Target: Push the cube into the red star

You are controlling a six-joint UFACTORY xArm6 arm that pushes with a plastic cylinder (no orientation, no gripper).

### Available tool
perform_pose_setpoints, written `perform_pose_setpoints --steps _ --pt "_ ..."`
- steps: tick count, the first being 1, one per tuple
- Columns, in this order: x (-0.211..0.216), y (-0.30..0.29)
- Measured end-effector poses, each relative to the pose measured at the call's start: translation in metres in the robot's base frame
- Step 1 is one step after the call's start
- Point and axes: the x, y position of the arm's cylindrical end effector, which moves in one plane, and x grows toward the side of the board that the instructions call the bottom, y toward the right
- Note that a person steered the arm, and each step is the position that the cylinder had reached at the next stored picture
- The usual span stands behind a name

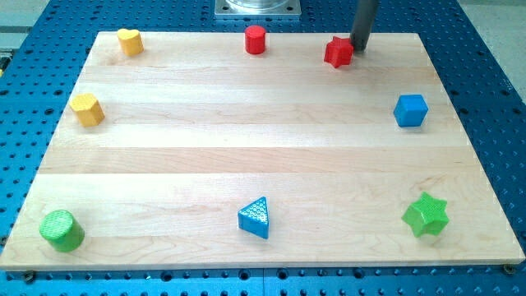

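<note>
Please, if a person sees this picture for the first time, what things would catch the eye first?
Probably my tip at the view's top, right beside the red star. Next the blue cube, alone at the view's right edge, well below the star. Then the green star, bright in the bottom right corner.

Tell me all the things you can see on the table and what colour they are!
heart: one, yellow, top left corner
cylinder: one, red, top edge, middle
red star: one, red, top edge, right of middle
hexagon block: one, yellow, left edge
cube: one, blue, right edge
green cylinder: one, green, bottom left corner
triangle: one, blue, bottom middle
green star: one, green, bottom right corner
board: one, pale wood, on a blue table
my tip: one, dark rod, just right of the red star
</note>
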Motion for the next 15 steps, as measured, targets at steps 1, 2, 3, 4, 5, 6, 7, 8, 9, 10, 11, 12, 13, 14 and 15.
perform_pose_setpoints --steps 1,2,3,4,5,6,7,8,9,10,11,12,13,14,15 --pt "0.012 -0.045" --pt "0.055 -0.099" --pt "0.074 -0.114" --pt "0.115 -0.154" --pt "0.21 -0.129" --pt "0.285 -0.008" --pt "0.255 0.12" --pt "0.17 0.132" --pt "0.15 0.058" --pt "0.15 0.029" --pt "0.152 0.094" --pt "0.192 0.049" --pt "0.204 0.004" --pt "0.223 -0.037" --pt "0.262 -0.066"
